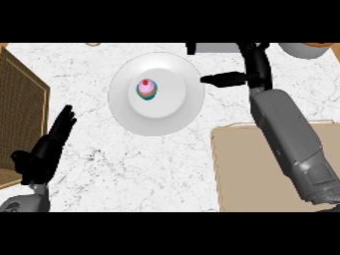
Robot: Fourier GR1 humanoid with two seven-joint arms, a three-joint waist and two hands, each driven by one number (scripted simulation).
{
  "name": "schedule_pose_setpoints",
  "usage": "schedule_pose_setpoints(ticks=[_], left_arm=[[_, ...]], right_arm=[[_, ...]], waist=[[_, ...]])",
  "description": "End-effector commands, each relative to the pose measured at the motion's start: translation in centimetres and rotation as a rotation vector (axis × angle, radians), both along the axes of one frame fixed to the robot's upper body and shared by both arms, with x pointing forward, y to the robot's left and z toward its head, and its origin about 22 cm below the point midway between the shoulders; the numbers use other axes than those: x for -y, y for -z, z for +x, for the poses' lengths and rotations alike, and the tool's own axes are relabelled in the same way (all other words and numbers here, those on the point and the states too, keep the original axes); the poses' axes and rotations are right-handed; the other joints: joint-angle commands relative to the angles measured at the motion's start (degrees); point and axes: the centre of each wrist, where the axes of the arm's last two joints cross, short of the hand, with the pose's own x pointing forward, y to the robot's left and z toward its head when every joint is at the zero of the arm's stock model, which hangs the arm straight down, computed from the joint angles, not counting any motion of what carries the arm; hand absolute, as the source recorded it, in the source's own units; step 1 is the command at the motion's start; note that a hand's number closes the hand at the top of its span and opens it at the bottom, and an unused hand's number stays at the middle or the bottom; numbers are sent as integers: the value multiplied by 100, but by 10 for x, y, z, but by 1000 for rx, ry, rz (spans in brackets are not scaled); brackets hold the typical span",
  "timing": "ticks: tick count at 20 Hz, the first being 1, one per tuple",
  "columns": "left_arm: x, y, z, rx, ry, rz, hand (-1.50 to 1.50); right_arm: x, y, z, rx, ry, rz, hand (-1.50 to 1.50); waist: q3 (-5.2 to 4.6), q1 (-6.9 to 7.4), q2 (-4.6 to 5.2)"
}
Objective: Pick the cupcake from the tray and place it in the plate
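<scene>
It was a kitchen: a speckled white counter (84, 64) carried a plate (172, 119) just left of the right hand (256, 67) and a tray (239, 174) under its forearm.

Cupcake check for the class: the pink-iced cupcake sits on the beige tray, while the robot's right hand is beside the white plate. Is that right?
No. The head view shows the cupcake in the middle of the white plate, not on the beige tray. The right hand is beside the plate, as stated.
</scene>
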Motion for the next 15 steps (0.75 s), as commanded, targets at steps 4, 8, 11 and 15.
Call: schedule_pose_setpoints(ticks=[4, 8, 11, 15], left_arm=[[-8, -8, 8, -8, 22, -8, 0], [-2, -4, -5, 2, 8, 18, 0], [-8, -10, 10, -11, -10, -14, 0], [-10, -6, 19, 6, 3, 0, 0]], right_arm=[[75, 36, -15, 44, -97, -11, -150], [113, 25, -13, 50, -88, -56, -150], [108, 51, -24, 45, -118, -73, -150], [106, 46, -17, 79, -64, -65, -150]], waist=[[-1, 3, 1], [0, 37, 1], [-1, 7, -2], [1, 66, 32]])
